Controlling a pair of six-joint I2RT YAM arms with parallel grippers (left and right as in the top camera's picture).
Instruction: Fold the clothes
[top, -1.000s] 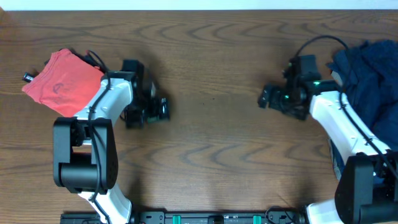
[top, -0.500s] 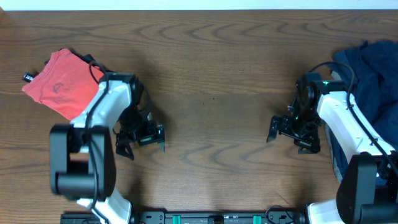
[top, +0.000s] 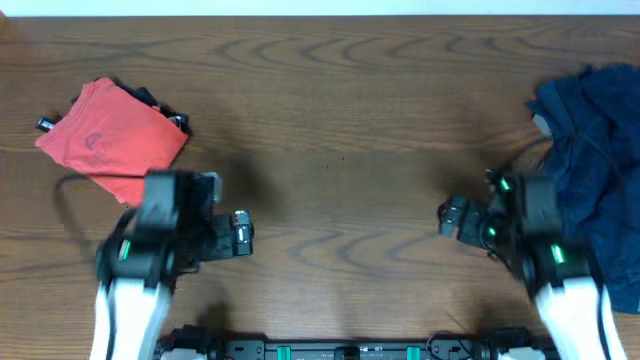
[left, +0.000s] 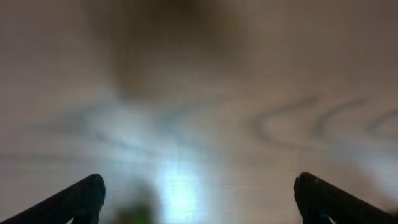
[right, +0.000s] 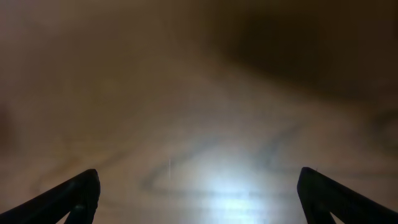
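Coral-red T-shirt (top: 112, 140) folded, upper left of table (top: 340, 100). Navy clothes (top: 590, 130) heaped at right edge, unfolded. Left gripper (top: 243, 233) and right gripper (top: 448, 216) low in frame, apart from both; jaws spread, empty. Wrist views blurred; probably between garments.

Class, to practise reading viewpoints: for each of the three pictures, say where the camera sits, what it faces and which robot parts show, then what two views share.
Overhead: above, facing down on brown wooden table, folded coral-red T-shirt, crumpled navy clothes; left tool, right tool show.
Left wrist: mounted there, facing blurred wood; left fingertips apart.
Right wrist: likewise; right fingertips apart.
Shared: the table's wood grain.
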